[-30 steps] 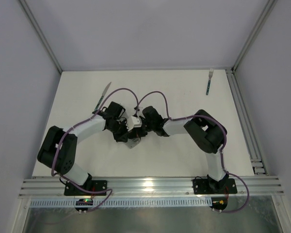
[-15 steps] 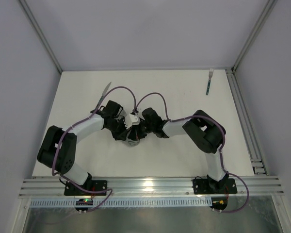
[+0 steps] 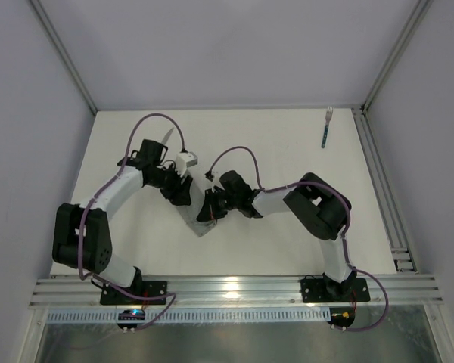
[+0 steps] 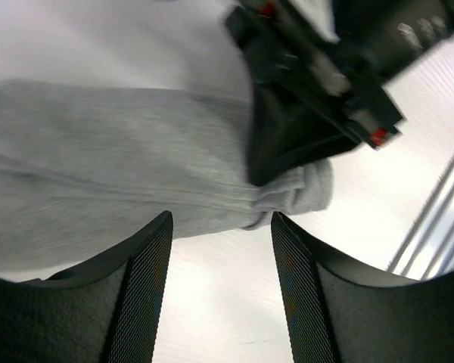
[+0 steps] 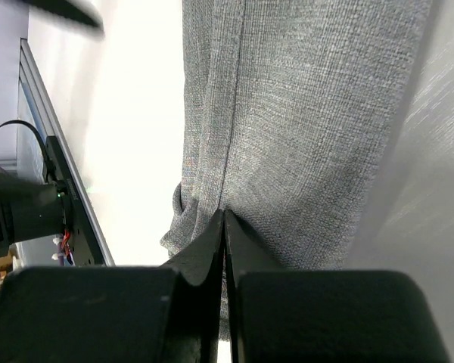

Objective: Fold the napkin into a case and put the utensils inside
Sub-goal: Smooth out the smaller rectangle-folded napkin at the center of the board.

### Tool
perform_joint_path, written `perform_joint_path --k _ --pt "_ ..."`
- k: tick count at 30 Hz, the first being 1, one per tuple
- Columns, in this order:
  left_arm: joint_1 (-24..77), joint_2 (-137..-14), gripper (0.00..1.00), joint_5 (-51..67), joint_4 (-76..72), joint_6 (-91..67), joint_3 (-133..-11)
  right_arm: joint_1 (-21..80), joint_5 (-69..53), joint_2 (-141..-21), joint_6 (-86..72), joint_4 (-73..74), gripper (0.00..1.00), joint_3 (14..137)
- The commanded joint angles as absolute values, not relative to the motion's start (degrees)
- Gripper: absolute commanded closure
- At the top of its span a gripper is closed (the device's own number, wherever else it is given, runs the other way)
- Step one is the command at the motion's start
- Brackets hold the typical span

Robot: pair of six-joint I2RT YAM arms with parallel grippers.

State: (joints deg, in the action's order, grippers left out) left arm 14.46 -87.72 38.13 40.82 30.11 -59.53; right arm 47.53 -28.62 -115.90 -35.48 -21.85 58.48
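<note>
While it lies folded into a narrow grey strip near the middle of the bench [image 3: 287, 151], the napkin [image 3: 200, 224] has one end pinched by the right end effector [image 5: 223, 218], clenched tight on a fold of fabric. The left end effector [image 4: 221, 227] hovers over the strip's edge, released, fingers [image 4: 147, 280] spread and holding nothing. The knife [image 3: 165, 139] lies far left, partly hidden by the left arm, and the fork [image 3: 327, 127] sits well apart at the far right.

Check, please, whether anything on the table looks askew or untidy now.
Yes. The napkin, folded to a narrow strip, lies diagonally on the table, and its end is bunched into a lump where the right end effector pinches it. The fork and the knife lie far apart, both outside it.
</note>
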Motion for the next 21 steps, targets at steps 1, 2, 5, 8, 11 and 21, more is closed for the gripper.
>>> perform_joint_path --k 1,2,5,8,11,21 --pt "12.6 -86.1 0.41 29.2 33.9 12.4 -60.7 48.2 -25.1 -116.0 -35.1 -21.2 0.97 57.0" --pt "12.6 -86.1 0.40 26.4 29.6 9.5 -60.3 48.2 -25.0 -115.9 -35.3 -21.4 0.97 57.0" --pt "12.9 -87.1 0.11 18.9 24.9 4.0 -58.6 48.3 -24.4 -115.8 -35.5 -21.7 0.97 56.9" --pt "13.5 -90.3 0.11 15.0 24.0 2.5 -60.1 48.2 -24.3 -115.9 -35.8 -22.0 0.97 57.0" --pt "13.7 -93.5 0.11 13.2 20.8 0.6 -60.7 48.2 -24.5 -116.4 -36.3 -22.9 0.97 56.8" --pt "14.2 -99.3 0.46 14.0 17.1 -3.1 -62.5 48.3 -24.7 -116.5 -36.2 -23.2 0.97 56.4"
